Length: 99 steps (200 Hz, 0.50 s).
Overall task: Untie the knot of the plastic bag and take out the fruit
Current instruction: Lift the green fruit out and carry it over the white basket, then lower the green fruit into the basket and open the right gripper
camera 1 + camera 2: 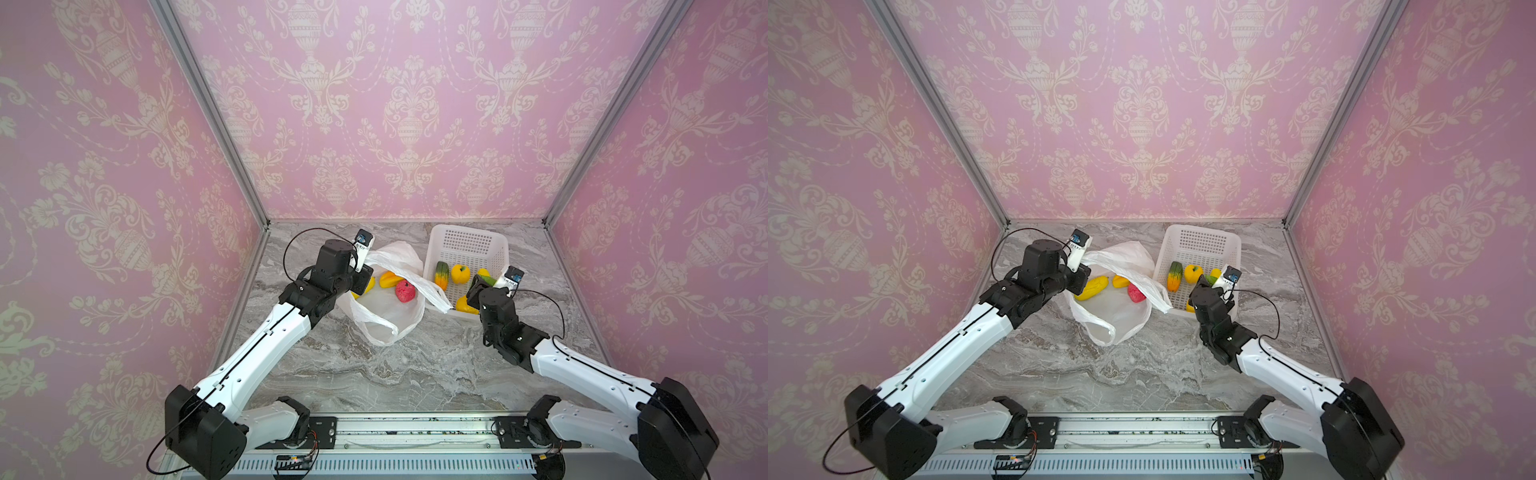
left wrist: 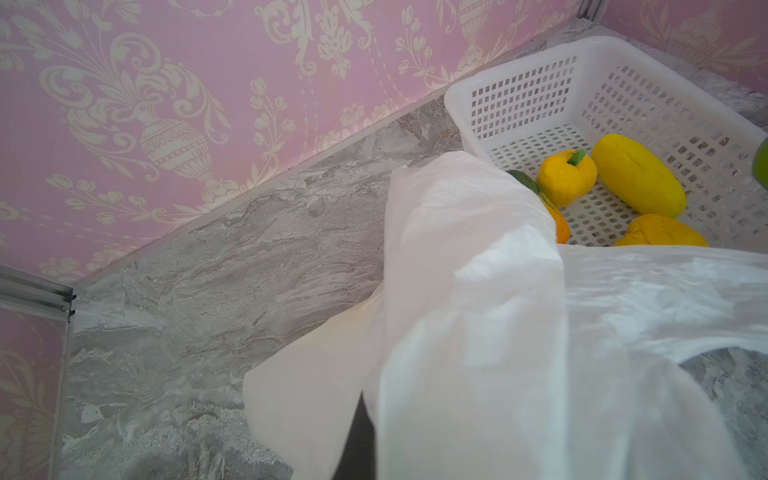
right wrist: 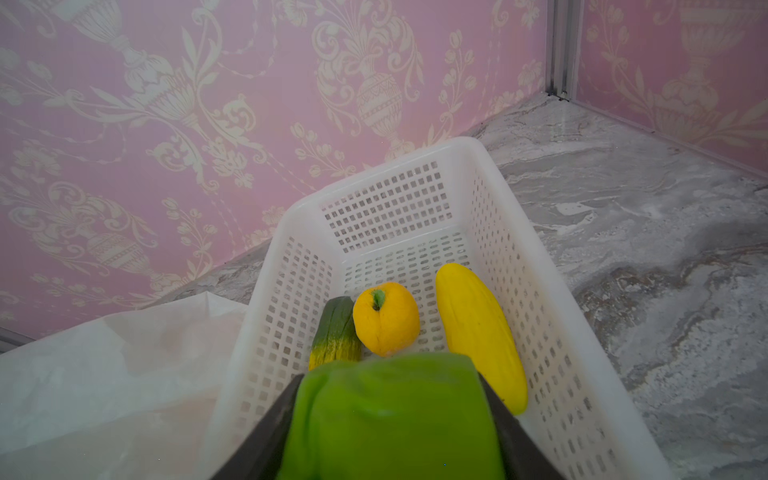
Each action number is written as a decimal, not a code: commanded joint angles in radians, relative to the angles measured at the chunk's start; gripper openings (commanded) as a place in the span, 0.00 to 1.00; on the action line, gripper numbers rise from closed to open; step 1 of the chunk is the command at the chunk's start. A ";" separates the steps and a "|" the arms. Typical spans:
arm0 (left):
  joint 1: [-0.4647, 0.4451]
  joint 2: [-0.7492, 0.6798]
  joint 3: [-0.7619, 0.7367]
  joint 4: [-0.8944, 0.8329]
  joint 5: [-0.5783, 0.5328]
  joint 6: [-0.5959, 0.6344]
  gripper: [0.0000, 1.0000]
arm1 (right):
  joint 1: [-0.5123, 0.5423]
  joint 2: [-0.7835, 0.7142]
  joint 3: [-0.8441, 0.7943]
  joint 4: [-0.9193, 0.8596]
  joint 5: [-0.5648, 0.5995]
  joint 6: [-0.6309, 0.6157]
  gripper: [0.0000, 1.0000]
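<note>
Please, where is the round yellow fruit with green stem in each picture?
Top view: round yellow fruit in the white basket, centre.
Top view: round yellow fruit, same spot.
Left wrist: round yellow fruit beside the long yellow fruit, past the plastic bag.
Right wrist: round yellow fruit beside it, beyond the green fruit.
Shared landmark: the white basket.
</note>
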 commanded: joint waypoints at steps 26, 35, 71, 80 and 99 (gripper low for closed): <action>0.003 0.003 0.027 -0.012 -0.022 0.007 0.00 | -0.067 0.203 0.176 -0.126 -0.177 0.059 0.39; 0.003 0.003 0.027 -0.013 -0.023 0.008 0.00 | -0.076 0.244 0.201 -0.139 -0.194 0.067 0.39; 0.003 0.000 0.026 -0.014 -0.030 0.012 0.00 | -0.102 0.372 0.273 -0.154 -0.272 0.083 0.41; 0.003 -0.002 0.024 -0.012 -0.033 0.013 0.00 | -0.106 0.397 0.291 -0.157 -0.291 0.081 0.43; 0.003 0.001 0.025 -0.012 -0.031 0.011 0.00 | -0.111 0.448 0.325 -0.153 -0.337 0.068 0.45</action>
